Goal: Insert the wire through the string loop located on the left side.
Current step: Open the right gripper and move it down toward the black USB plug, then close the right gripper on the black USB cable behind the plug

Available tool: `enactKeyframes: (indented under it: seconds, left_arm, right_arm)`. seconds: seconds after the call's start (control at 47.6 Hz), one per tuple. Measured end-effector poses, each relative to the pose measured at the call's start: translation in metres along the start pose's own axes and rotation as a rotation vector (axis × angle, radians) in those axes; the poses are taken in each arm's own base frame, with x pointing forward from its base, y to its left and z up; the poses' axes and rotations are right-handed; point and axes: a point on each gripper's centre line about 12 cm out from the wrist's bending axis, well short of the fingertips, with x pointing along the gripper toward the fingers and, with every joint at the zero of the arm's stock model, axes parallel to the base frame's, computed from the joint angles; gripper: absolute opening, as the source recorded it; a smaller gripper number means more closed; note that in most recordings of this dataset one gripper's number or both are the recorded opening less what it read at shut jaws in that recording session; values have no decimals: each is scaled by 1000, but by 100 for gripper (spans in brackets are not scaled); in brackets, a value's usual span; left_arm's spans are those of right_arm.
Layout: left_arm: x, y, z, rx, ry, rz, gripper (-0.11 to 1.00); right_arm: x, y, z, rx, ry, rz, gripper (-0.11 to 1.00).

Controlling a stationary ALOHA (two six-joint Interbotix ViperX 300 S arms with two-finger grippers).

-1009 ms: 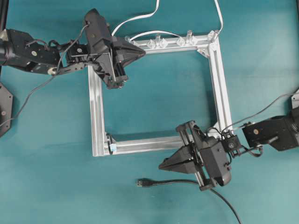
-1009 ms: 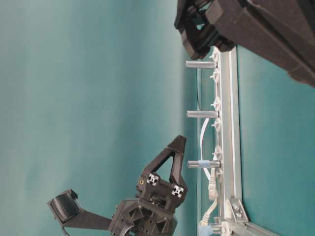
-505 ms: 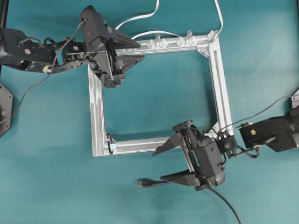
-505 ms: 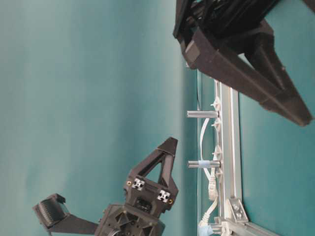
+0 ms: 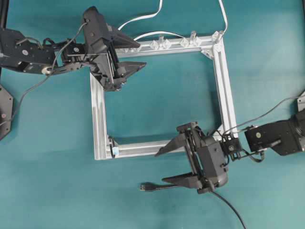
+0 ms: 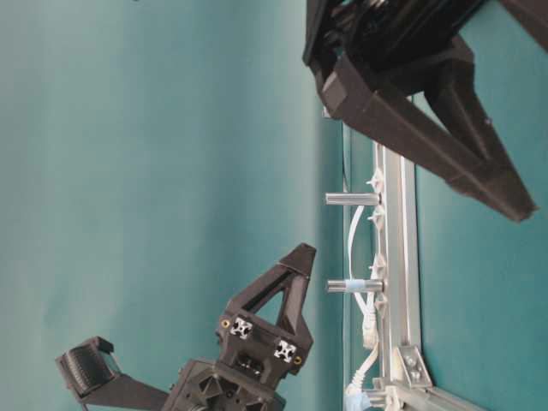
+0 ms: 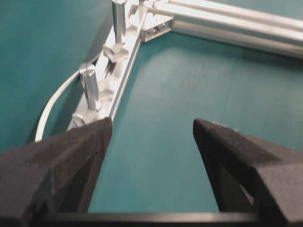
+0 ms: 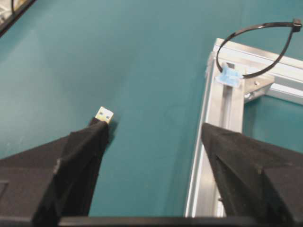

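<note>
The wire is a thin black cable lying on the teal mat in front of the frame, and its plug shows a metallic tip. The string loop stands at the frame's front left corner, with a pale blue tab at its foot. My right gripper is open. One of its fingers lies over the cable just behind the plug, the other over the front rail, and nothing is held. My left gripper hangs open and empty at the frame's back left corner.
The square aluminium frame lies in the middle of the mat. Its back rail carries clear clips and short metal posts. White cables run off behind that rail. The right arm's own cable trails to the right.
Both grippers have gone from shut to open. The right gripper now straddles the cable end and the front rail. The left gripper has stayed in about the same place.
</note>
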Motion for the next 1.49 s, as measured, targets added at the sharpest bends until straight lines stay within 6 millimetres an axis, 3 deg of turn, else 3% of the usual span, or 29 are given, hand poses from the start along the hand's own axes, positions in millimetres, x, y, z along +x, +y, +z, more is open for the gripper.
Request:
enactKeyframes:
  seconds: [0.526, 1.093, 1.493]
  left_arm:
    - [-3, 0, -10, 3, 41, -1, 80]
    - [-3, 0, -10, 5, 40, -1, 80]
    - [-4, 0, -14, 6, 52, -1, 80]
  right_arm:
    - [5, 30, -15, 113, 65, -127, 82]
    - [33, 42, -27, 144, 95, -203, 82]
    - [36, 42, -41, 135, 132, -204, 82]
